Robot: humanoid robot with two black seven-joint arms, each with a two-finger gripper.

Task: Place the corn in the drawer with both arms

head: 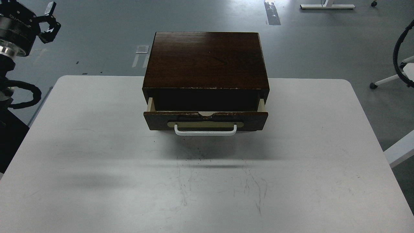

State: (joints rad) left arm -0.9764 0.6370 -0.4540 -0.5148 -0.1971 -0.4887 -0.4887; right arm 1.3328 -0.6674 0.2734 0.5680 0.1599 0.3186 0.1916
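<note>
The dark brown wooden box (207,60) stands at the back middle of the white table (97,145). Its drawer (206,119) is pulled out a little, with the white bar handle (205,132) facing me. The drawer's inside is dark and I see nothing in it. The corn is not in view. My left gripper (51,22) hangs at the top left, off the table's far left corner, fingers apart and empty. My right gripper is out of view; only a black cable (398,51) shows at the right edge.
Grey floor lies behind the table. A white chair base (393,77) and a white edge (399,150) stand to the right of the table. The tabletop in front of the drawer shows only scuff marks.
</note>
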